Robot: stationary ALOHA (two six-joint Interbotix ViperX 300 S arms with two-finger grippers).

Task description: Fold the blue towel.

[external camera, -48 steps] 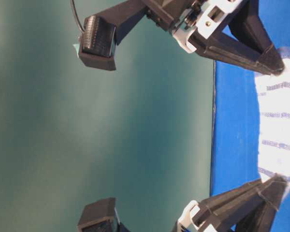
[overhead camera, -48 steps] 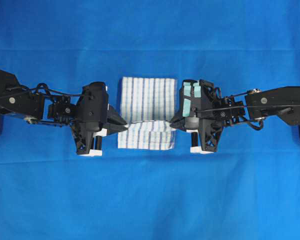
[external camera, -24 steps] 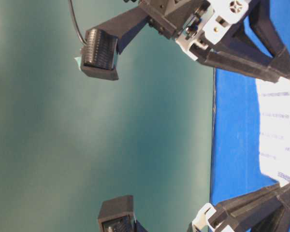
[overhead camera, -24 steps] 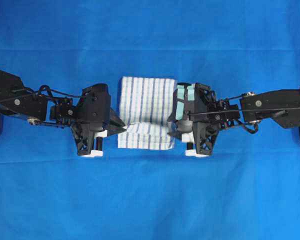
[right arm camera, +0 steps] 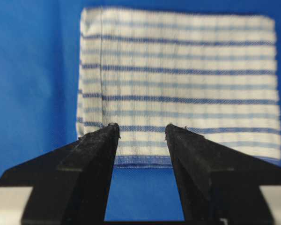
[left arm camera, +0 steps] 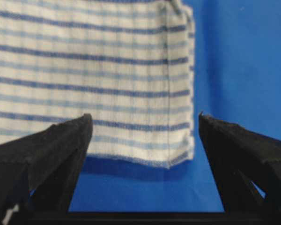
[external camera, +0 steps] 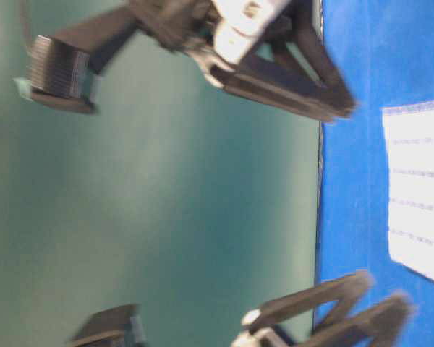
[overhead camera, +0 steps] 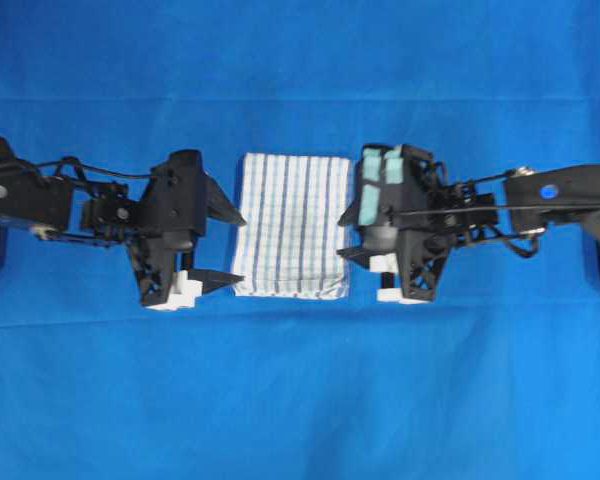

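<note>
A: Left gripper [overhead camera: 230,245] first. Why is it parked there?

B: Jaws spread wide, nothing in them, sitting just off the left edge of the blue-striped white towel [overhead camera: 291,225]. Wrist view shows cloth between the tips but clear of both. Reads as a release, fold laid down (my guess).

A: Towel itself?

B: Mid-desk, flat, tidy rectangle, stripes running away from the camera, between the two arms.

A: Right gripper [overhead camera: 348,236]?

B: Jaws apart too, narrower gap than the left, empty, just beside the towel's right edge. Mirrored placement suits a two-arm fold.

A: Surface, room?

B: Desk [overhead camera: 300,390] under a plain solid-blue covering, a few soft creases. Table-level view is blurred, with a dull green wall behind.
</note>
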